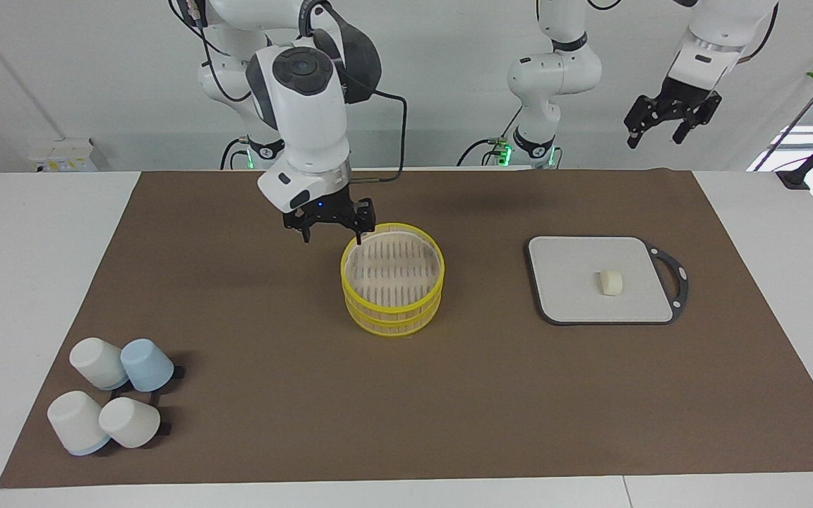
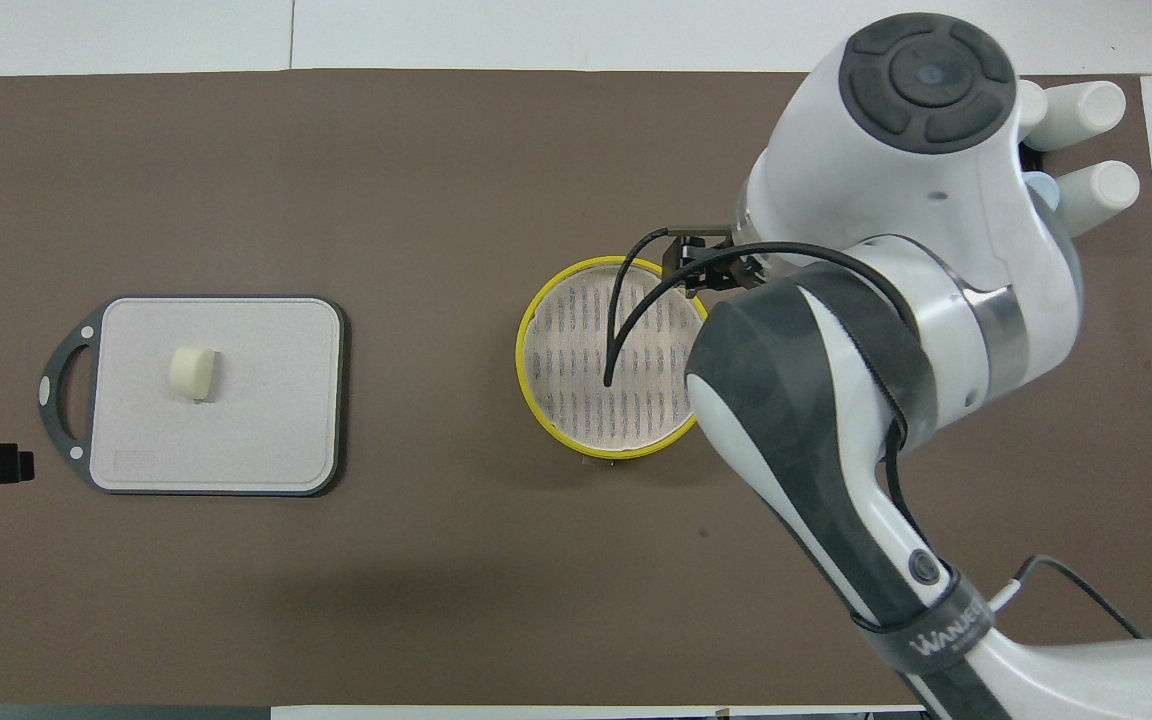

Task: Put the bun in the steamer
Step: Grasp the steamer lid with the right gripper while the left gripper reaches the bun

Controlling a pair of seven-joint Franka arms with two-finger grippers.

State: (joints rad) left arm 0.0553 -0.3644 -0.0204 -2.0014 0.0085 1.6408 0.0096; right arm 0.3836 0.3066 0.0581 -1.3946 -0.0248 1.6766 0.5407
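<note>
At the centre of the facing view the open, empty right gripper (image 1: pixel 332 231) moves well above the yellow-rimmed bamboo steamer's (image 1: pixel 392 288) rim, perhaps to steady it, while the small cream-white bun (image 1: pixel 610 283) lies on the grey square board (image 1: pixel 569 282) at right, the open left gripper (image 1: pixel 669 121) moving down, still high up.

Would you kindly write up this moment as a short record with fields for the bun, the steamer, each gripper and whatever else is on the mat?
bun: small cream-white rounded bun lying on the grey square board with black rim, untouched
steamer: round yellow-rimmed two-tier bamboo steamer mid-mat, nothing inside
right gripper: open, moving well above the steamer's rim on the right arm's side
left gripper: open, raised high, moving down
other: four white and blue cups clustered at the right arm's end
</note>
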